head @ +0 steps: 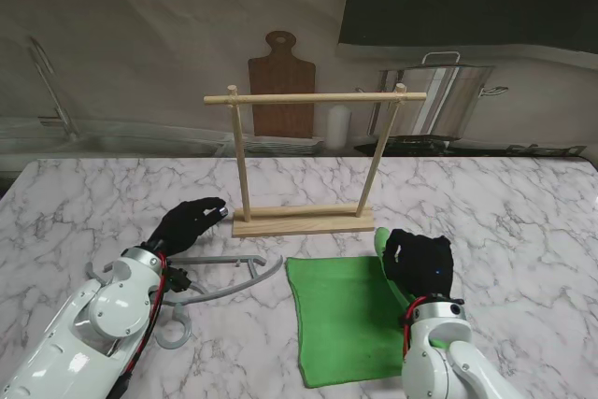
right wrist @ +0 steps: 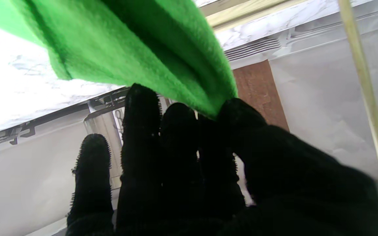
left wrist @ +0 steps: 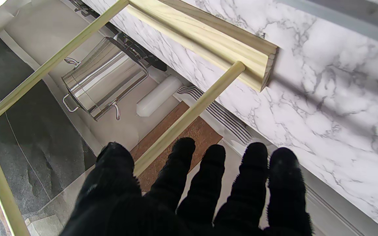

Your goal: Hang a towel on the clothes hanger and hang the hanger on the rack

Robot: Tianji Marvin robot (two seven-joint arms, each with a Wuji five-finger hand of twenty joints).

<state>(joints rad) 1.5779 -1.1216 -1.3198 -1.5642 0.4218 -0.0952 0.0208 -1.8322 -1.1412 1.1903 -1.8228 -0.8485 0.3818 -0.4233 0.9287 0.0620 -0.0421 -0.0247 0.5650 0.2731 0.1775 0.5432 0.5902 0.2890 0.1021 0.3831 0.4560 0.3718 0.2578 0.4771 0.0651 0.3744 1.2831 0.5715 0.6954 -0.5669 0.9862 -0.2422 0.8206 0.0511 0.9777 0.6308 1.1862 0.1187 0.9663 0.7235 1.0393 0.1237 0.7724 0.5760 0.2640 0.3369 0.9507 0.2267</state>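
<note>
Right hand [head: 420, 263] pinches towel [head: 346, 320] at its far right corner, thumb against fingers [right wrist: 143, 108], corner lifted, rest flat near the table's front edge; hanger [head: 220, 282] lies just left of towel, long axis left-right, nearer the left hand [head: 190, 223], which hovers over it empty with fingers spread, pointing at rack [head: 304, 220] behind

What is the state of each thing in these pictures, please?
Green cloth towel: mostly flat on the table, far right corner lifted by the right hand.
Grey plastic clothes hanger: lying on the table, bare.
Wooden rack: upright, nothing on its top rail.
Left hand: open, holding nothing.
Right hand: shut on the towel's corner.
</note>
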